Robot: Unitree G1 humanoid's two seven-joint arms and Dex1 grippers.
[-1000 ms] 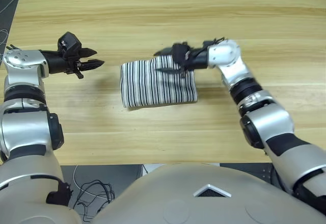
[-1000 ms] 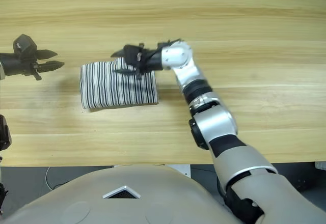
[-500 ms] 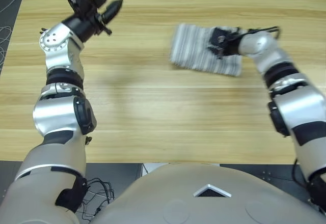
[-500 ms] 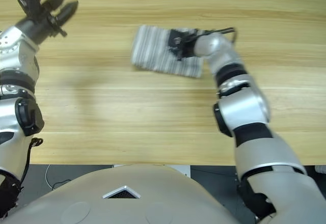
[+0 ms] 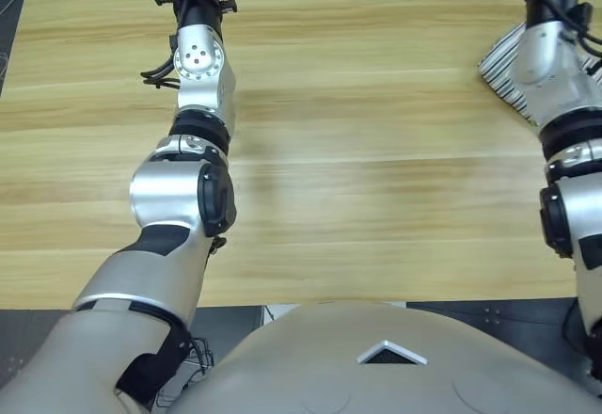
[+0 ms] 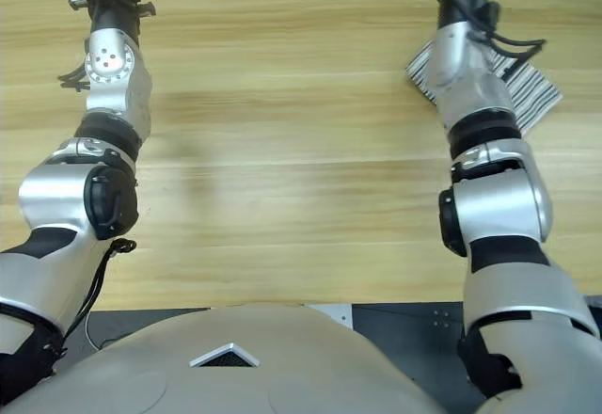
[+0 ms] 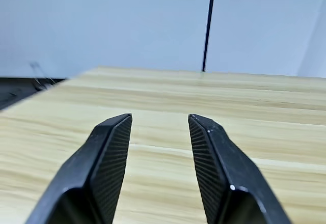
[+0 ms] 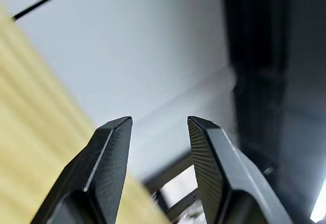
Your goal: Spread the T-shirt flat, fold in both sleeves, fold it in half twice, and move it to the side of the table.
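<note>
The folded black-and-white striped T-shirt (image 6: 529, 87) lies flat on the wooden table (image 5: 376, 151) at its right side. My right forearm crosses over it and hides its middle. My right gripper (image 8: 159, 124) is raised above the shirt, open with nothing between its fingers, pointing at a pale wall. My left arm stretches straight ahead over the far left of the table. My left gripper (image 7: 159, 124) is open and holds nothing, with bare wood below it.
The near table edge (image 5: 282, 303) runs across the bottom, with dark floor and cables beyond the left edge. A pale wall with a dark vertical seam (image 7: 208, 25) stands behind the far table edge.
The shirt went from the table's centre to its right side under my right gripper, which then lifted off it. My left arm swung from the left side to straight ahead.
</note>
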